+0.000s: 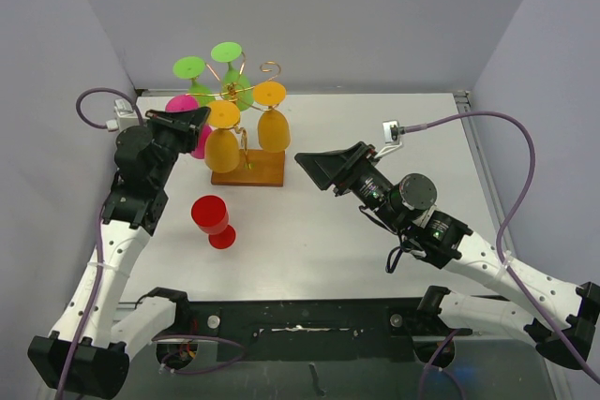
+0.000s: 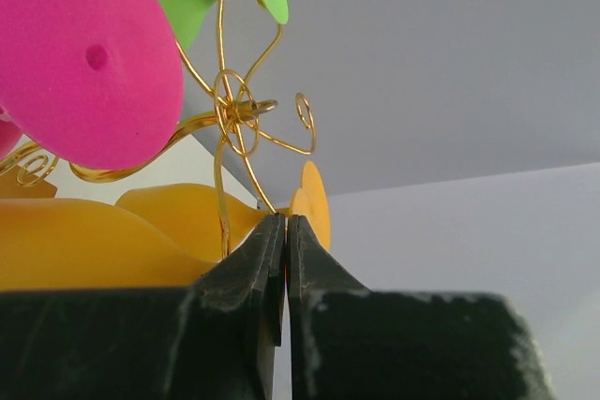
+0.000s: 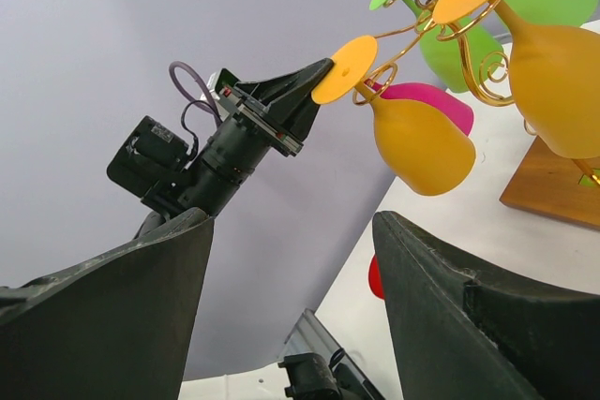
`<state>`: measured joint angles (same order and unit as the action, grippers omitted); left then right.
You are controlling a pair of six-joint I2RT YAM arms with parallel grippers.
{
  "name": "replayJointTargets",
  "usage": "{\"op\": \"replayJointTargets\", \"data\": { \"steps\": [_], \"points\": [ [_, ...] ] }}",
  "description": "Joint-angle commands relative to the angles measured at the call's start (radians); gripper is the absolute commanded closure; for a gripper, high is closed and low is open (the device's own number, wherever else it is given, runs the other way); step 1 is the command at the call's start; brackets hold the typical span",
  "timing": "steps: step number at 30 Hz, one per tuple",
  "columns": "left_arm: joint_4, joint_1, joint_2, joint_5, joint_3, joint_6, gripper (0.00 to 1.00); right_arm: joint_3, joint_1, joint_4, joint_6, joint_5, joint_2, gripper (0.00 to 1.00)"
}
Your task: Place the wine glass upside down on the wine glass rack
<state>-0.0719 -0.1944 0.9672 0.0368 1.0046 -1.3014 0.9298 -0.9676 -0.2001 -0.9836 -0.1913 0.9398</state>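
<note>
1. At the 12 o'clock end of the white table (image 1: 375,138), seen from the top camera, stands the wine glass rack (image 1: 247,168), its gold wire scrolls rising from a brown wooden base.
2. Five glasses hang on it upside down. Two orange glasses (image 1: 223,149) are at the front, two green glasses (image 1: 240,91) are toward 12 o'clock, and a pink glass (image 1: 180,103) is at 9 o'clock.
3. The red wine glass (image 1: 212,217) is not on the rack. It sits on the table at 7 o'clock of the wooden base, near it but apart, and neither arm touches it. Whether its bowl faces up or down I cannot tell.
4. The left gripper (image 1: 199,117) is raised at 9 o'clock of the rack, just beside the pink glass. In the left wrist view its fingers (image 2: 253,259) are closed on the edge of an orange glass's foot, and their tips are close below the central knot of the wire.
5. The right gripper (image 1: 314,164) hangs at 3 o'clock of the base and points toward the rack. Its fingers (image 3: 141,306) are spread wide and hold nothing, and it is well apart from the red wine glass.
</note>
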Motion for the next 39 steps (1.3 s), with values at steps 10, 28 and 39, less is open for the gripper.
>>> {"op": "replayJointTargets", "data": {
  "steps": [10, 28, 39],
  "points": [
    [0.062, -0.008, -0.031, -0.095, -0.032, -0.002, 1.0, 0.011, 0.003, -0.048, 0.0, 0.004, 0.022, 0.3],
    [-0.005, -0.007, -0.038, -0.134, -0.004, 0.088, 0.8, 0.007, 0.003, -0.047, -0.002, -0.01, 0.027, 0.3],
    [-0.156, -0.006, -0.056, -0.197, 0.064, 0.225, 0.58, 0.001, 0.003, -0.045, 0.012, -0.011, 0.03, 0.3]
  ]
}}
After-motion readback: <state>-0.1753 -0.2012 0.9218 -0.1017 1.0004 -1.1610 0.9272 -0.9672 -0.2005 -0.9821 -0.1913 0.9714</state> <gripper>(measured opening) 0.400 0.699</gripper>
